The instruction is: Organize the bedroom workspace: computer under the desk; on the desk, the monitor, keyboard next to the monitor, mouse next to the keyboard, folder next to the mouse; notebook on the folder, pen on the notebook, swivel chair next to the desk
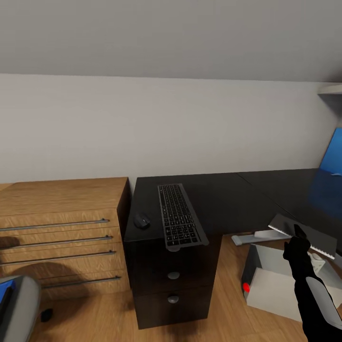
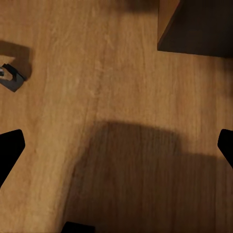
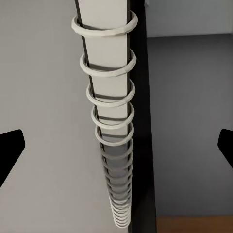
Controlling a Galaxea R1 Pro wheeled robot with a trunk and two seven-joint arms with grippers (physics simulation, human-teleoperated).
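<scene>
The keyboard [image 1: 179, 216] lies lengthwise on the black desk [image 1: 228, 199] above its drawer unit, its near end just over the front edge. The mouse [image 1: 141, 221] sits to its left. At the edge of the desk's right wing is the spiral-bound notebook [image 1: 304, 232], whose rings [image 3: 109, 97] run between my right gripper's [image 1: 297, 237] open fingers [image 3: 9, 150]. Below it the computer [image 1: 280, 285] stands on the floor. The swivel chair [image 1: 21, 308], at the lower left, carries the blue folder [image 1: 7, 297]. My left gripper [image 2: 116, 145] is open over bare floor. Monitor is partly in view; pen is out of view.
A light oak low cabinet [image 1: 61, 228] with long handles stands against the desk's left side. The monitor's blue screen shows at the far right. A chair castor [image 2: 10, 77] and a dark furniture corner [image 2: 194, 24] lie near my left gripper. Wood floor [image 1: 95, 313] lies before the desk.
</scene>
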